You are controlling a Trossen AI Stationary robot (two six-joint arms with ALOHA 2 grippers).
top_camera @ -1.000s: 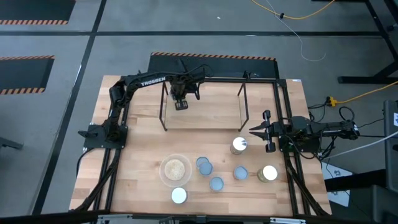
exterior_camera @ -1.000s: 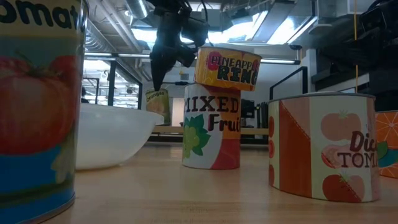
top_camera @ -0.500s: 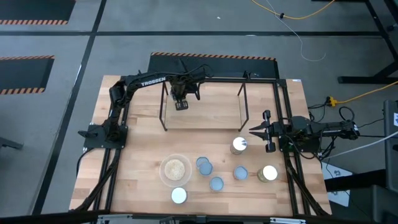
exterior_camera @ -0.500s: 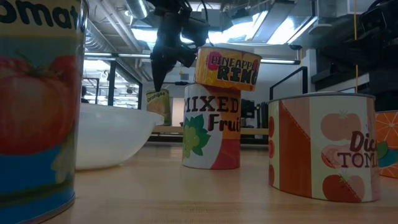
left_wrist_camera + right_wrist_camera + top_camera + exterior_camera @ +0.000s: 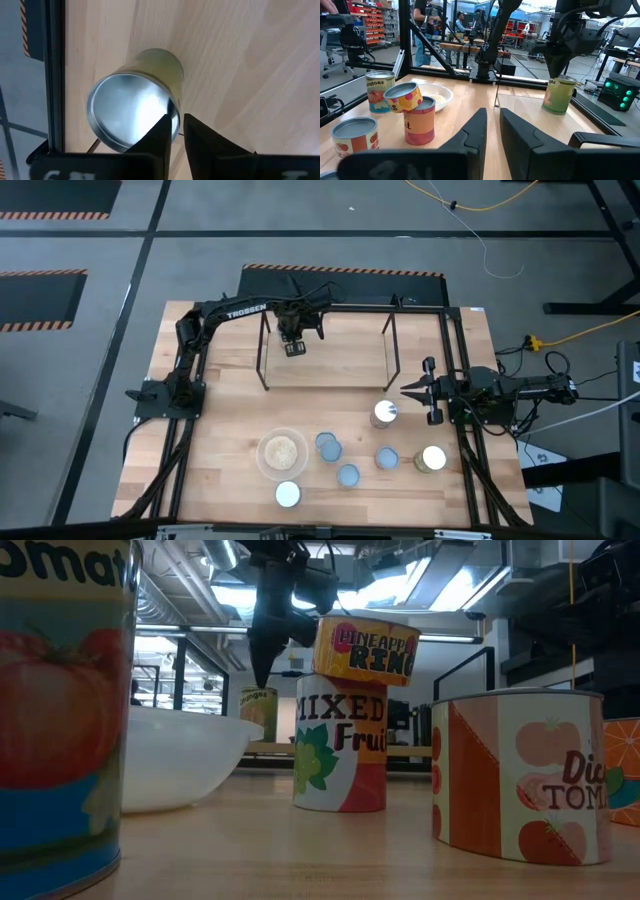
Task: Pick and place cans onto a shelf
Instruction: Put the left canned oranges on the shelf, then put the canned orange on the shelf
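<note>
A green-labelled can (image 5: 131, 107) (image 5: 259, 712) stands upright on its base on the shelf (image 5: 340, 358), at its far left. My left gripper (image 5: 177, 129) (image 5: 294, 345) points straight down over that can's rim, its fingers a narrow gap apart. Several other cans stand on the near half of the table, among them one (image 5: 327, 445), another (image 5: 432, 458), and a tilted can leaning on top of a third (image 5: 384, 413). My right gripper (image 5: 493, 125) (image 5: 405, 390) waits level at the table's right edge, narrowly open on nothing. My left gripper stands with one fingertip (image 5: 162, 131) over the can's open-looking top and the other outside the rim (image 5: 174, 111). Whether either finger touches the rim, I cannot tell. The can stands on the shelf, upright.
A clear bowl (image 5: 282, 452) with tan contents sits near the front, left of the cans. The shelf's thin black rods (image 5: 389, 345) rise at its corners. The black table frame (image 5: 455, 360) runs along the edges. Bare wood lies on the shelf to the right of the can.
The green-labelled can hung tilted below my left gripper; it now stands upright on the shelf. My left gripper has kept its place above the can.
</note>
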